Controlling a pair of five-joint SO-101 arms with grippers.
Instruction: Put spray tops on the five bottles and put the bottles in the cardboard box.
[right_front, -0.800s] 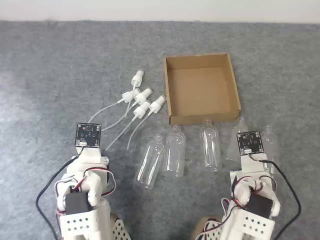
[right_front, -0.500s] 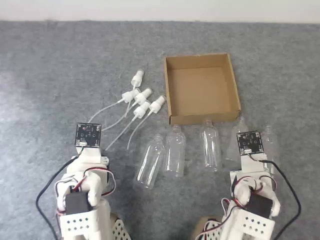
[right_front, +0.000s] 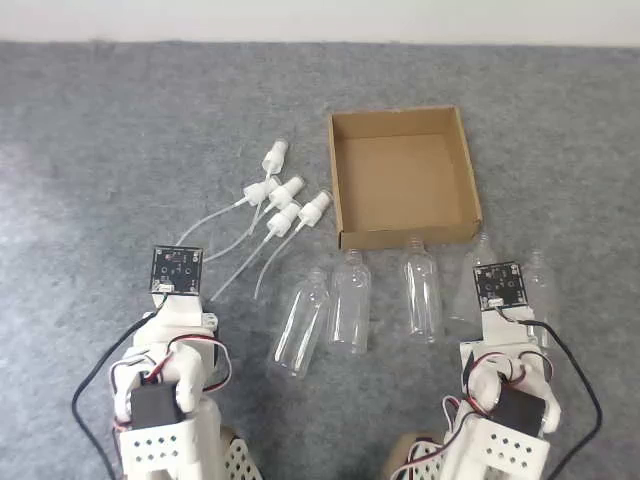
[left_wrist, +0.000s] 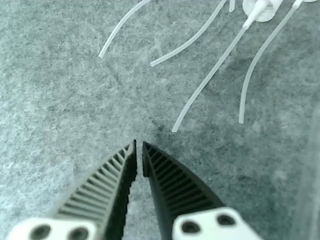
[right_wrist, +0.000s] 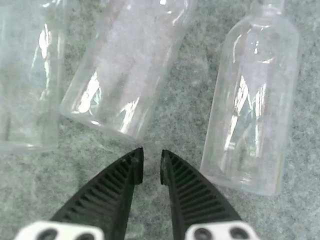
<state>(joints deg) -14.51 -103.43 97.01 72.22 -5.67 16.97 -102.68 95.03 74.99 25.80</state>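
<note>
A grey felt-like carpet covers the table, and the open brown cardboard box sits above the middle of the high view with nothing in it. Just below its front wall lie five clear plastic bottles in a loose row, all uncapped, on their sides with necks toward the box and long axes running roughly up the frame. The leftmost is tilted out of line. Left of the box lies a cluster of white spray tops, heads at the upper right and thin dip tubes trailing to the lower left. The right gripper hangs low over the carpet, its black ridged jaws drawn almost together with only a slit between the tips, grasping nothing. The flat bases of two bottles lie just ahead on either side of the tips, so this arm is probably the nearer one for a bottle, which it would have to take across the body. The left gripper is clenched on nothing, and the free ends of the dip tubes point back toward its tips, so it is nearer the tops.
</note>
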